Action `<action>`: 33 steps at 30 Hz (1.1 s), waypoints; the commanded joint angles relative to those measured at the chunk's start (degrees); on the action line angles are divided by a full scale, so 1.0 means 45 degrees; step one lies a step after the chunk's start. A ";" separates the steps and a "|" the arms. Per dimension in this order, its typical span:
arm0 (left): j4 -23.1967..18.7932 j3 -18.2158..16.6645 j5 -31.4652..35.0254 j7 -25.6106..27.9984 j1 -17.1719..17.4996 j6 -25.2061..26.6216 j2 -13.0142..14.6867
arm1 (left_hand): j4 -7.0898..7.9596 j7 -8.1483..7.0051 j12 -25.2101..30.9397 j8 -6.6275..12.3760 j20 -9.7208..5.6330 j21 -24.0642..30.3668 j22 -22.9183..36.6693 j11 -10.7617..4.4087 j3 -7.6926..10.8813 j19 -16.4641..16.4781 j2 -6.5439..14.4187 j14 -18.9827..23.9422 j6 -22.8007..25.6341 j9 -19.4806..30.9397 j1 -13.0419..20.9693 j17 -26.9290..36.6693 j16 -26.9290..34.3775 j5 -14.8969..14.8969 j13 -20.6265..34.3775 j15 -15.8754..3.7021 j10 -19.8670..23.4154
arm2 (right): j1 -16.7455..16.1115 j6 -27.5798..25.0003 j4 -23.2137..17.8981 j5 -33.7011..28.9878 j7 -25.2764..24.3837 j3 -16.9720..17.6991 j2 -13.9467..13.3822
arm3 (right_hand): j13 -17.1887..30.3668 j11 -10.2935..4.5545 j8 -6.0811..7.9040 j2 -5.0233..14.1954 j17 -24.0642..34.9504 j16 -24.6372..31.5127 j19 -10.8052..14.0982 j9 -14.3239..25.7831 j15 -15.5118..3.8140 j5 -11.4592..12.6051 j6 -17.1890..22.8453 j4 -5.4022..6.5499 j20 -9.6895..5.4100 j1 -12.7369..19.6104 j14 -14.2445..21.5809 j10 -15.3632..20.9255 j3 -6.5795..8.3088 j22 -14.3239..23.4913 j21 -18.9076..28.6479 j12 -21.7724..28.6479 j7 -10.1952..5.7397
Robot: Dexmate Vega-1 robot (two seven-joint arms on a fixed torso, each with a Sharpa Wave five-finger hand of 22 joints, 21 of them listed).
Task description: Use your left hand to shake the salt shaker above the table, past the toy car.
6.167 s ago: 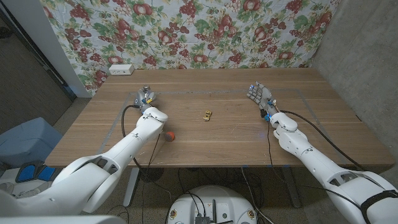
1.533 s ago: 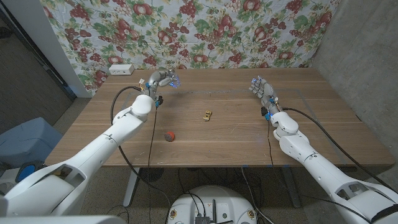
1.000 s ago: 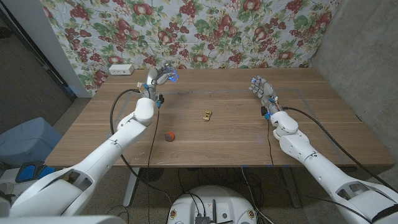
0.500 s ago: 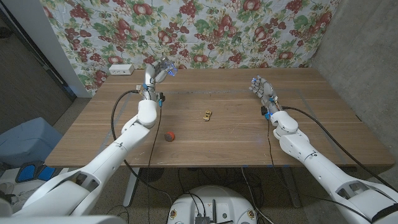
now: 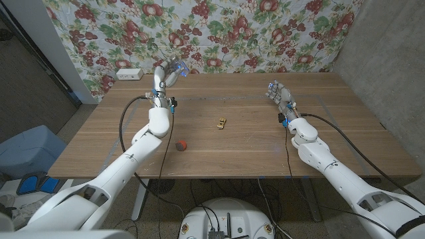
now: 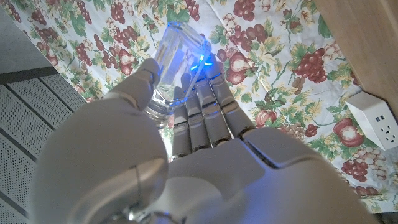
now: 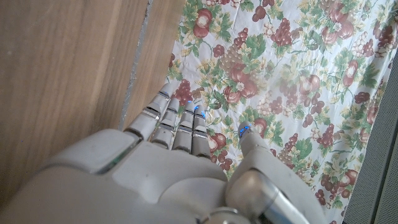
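Observation:
My left hand [image 5: 166,73] is raised above the table's far left part and grips a clear glass salt shaker [image 5: 177,66]. In the left wrist view the salt shaker [image 6: 171,59] sits between the thumb and the fingers [image 6: 208,106] of the left hand [image 6: 180,155], against the floral cloth. A small yellow toy car [image 5: 221,122] stands on the wooden table [image 5: 252,149] near its middle, to the right of and nearer than the shaker. My right hand [image 5: 279,96] stands at the table's right side, fingers apart and holding nothing; the right wrist view shows the right hand [image 7: 168,162] the same way.
A small red ball [image 5: 180,145] lies on the table nearer than the toy car. A white power strip [image 5: 129,74] sits at the far left edge. A floral cloth [image 5: 219,33] hangs behind the table. Cables run along both arms.
My left hand has lifted the salt shaker off the table's left side and carried it up and toward the far edge. The right hand has stayed in place.

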 commanded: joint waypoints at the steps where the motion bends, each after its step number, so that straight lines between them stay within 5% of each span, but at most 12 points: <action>1: -0.0053 -0.0149 0.0297 0.0233 0.0106 0.0047 -0.0162 | 0.0391 -0.1211 0.0155 -0.0029 -0.1127 0.0077 0.0034 -0.3087 0.0285 0.0098 0.1105 0.0930 0.3250 0.0068 0.1101 0.0052 -0.0020 0.0036 0.0147 -0.2643 0.3809 | -0.0020 -0.0063 -0.0087 -0.0052 -0.0093 -0.0016 -0.0009 | 0.0058 0.0081 0.0048 -0.0014 0.0028 -0.0007 0.0073 0.0056 -0.0015 0.0103 0.0115 -0.0075 -0.0045 0.0004 0.0062 0.0094 0.0034 0.0029 -0.0047 0.0031 0.0039; 21: -0.3084 -0.0301 -0.1624 -0.1773 0.0647 0.5943 0.0794 | 0.0368 -0.1105 0.0093 -0.0168 -0.1029 0.0238 -0.0010 -0.2987 0.0232 0.0080 0.1086 0.1042 0.3340 0.0084 0.1174 0.0065 -0.0091 0.0047 0.0161 -0.2649 0.3899 | -0.0147 -0.0058 -0.0305 -0.0051 -0.0129 0.0003 -0.0063 | 0.0059 0.0080 0.0048 -0.0001 0.0037 -0.0018 0.0080 0.0056 -0.0002 0.0104 0.0113 -0.0075 -0.0047 -0.0007 0.0073 0.0112 0.0034 0.0029 -0.0046 0.0035 0.0053; 28: -0.4145 -0.0065 -0.2296 -0.2798 0.0346 0.8551 0.1543 | 0.0370 -0.1031 0.0074 -0.0208 -0.1010 0.0280 -0.0023 -0.2947 0.0226 0.0070 0.1075 0.1055 0.3362 0.0089 0.1177 0.0059 -0.0128 0.0058 0.0164 -0.2636 0.3927 | -0.0132 0.0015 -0.0265 -0.0063 -0.0039 -0.0014 -0.0065 | 0.0060 0.0071 0.0049 0.0013 0.0042 -0.0013 0.0080 0.0056 -0.0029 0.0106 0.0117 -0.0072 -0.0050 -0.0007 0.0093 0.0114 0.0040 0.0030 -0.0047 0.0035 0.0043; 33: -0.4316 0.0098 -0.2638 -0.3174 0.0144 0.9233 0.1810 | 0.0385 -0.1025 0.0050 -0.0240 -0.0998 0.0320 -0.0033 -0.2921 0.0223 0.0071 0.1076 0.1081 0.3386 0.0092 0.1167 0.0054 -0.0153 0.0067 0.0166 -0.2613 0.3931 | -0.0185 -0.0007 -0.0338 -0.0084 -0.0129 0.0002 -0.0082 | 0.0060 0.0034 0.0052 0.0018 0.0045 -0.0015 0.0079 0.0056 -0.0026 0.0107 0.0126 -0.0071 -0.0052 -0.0007 0.0093 0.0109 0.0043 0.0030 -0.0048 0.0032 0.0042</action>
